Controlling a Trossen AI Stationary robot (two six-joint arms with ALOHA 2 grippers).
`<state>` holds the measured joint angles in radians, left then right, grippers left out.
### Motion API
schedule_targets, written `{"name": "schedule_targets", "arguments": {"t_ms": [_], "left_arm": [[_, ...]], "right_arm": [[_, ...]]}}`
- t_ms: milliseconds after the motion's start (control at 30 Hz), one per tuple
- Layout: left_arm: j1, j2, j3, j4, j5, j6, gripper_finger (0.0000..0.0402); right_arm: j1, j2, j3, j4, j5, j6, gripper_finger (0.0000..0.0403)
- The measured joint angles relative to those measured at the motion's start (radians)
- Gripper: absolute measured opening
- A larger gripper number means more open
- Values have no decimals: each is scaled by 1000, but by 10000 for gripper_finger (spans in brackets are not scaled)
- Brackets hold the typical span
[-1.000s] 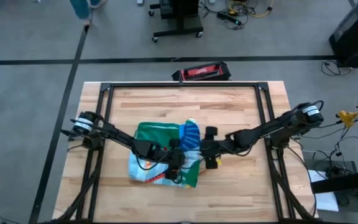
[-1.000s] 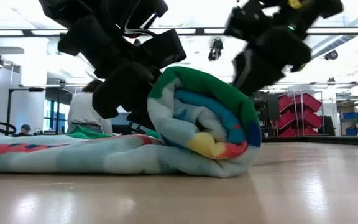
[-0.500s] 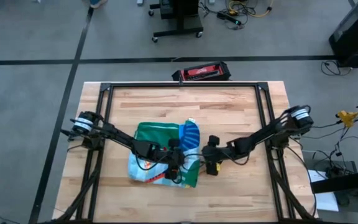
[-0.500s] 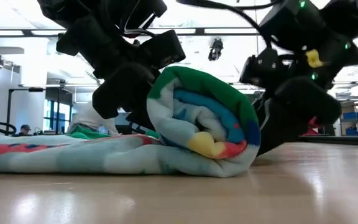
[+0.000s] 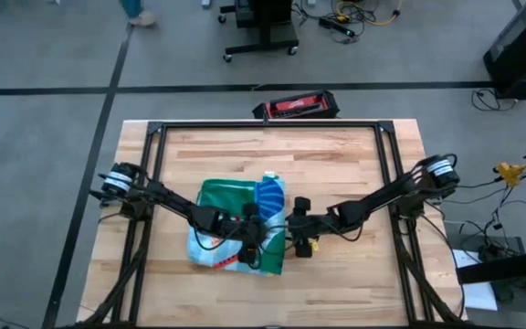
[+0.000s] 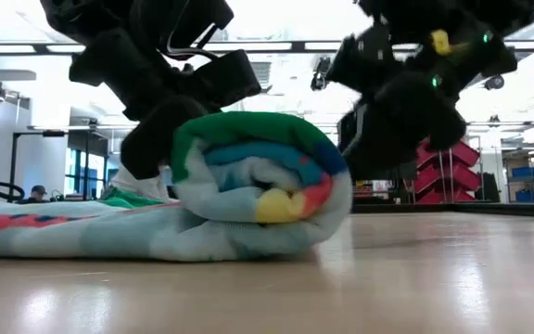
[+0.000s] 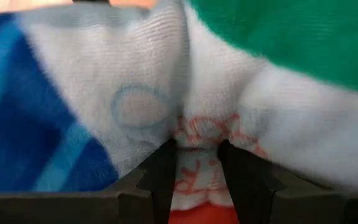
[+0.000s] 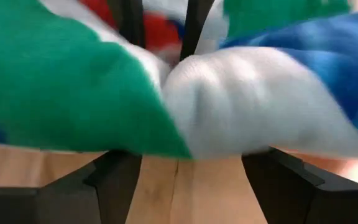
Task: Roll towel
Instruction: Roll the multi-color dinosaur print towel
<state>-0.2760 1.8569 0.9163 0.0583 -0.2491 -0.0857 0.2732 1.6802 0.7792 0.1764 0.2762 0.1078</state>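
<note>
The soft green-bordered dinosaur-print towel (image 5: 236, 228) lies half-rolled mid-table, roll axis running front to back. Left end effector (image 7: 194, 171) pinches its fabric; right end effector (image 8: 185, 168), spread wide and empty, straddles the roll's outer side.

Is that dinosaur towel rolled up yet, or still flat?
Partly rolled: the towel shows a spiral roll at one end, the rest flat on the table.
</note>
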Motion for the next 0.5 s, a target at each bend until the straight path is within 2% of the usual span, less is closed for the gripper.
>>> {"name": "schedule_targets", "arguments": {"t_ms": [267, 500], "left_arm": [[0, -159, -5, -138, -9, 5, 119], [-15, -298, -3, -460, -56, -121, 119]], "right_arm": [[-1, 24, 0, 16, 7, 9, 241], [-1, 39, -1, 26, 11, 31, 249]]}}
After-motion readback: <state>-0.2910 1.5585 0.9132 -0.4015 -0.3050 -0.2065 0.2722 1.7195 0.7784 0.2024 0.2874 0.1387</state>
